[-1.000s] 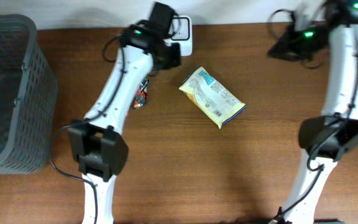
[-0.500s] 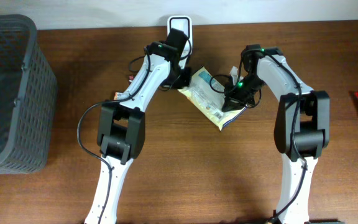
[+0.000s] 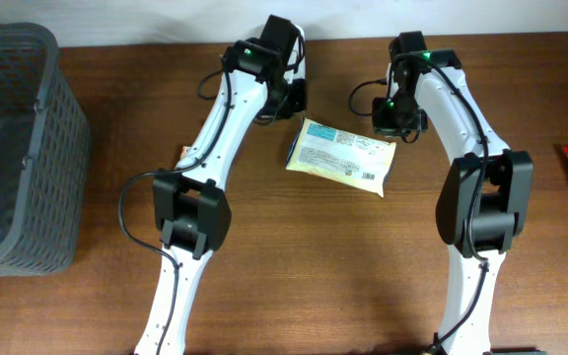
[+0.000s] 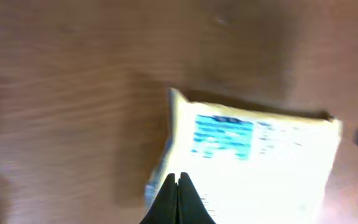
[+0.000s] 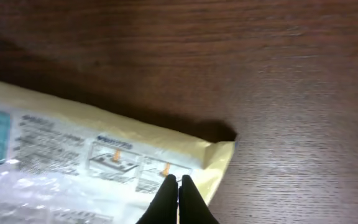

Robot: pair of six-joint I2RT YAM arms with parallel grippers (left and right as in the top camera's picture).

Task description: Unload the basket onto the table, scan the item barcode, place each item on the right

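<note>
now rotated, yellow packet (image 3: 341, 158) lies more level than before, left gripper (image 4: 179, 190) and right gripper (image 5: 178, 190) both closed, empty

Overhead evenly lit, sharp. Left wrist view motion-blurred, packet (image 4: 253, 155) overexposed. Right wrist view dimmer, tabletop (image 5: 278, 62) grain sharp.

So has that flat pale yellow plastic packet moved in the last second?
Yes. The packet has swung from a steep diagonal to nearly parallel with the wooden table's far edge, roughly in place.
</note>
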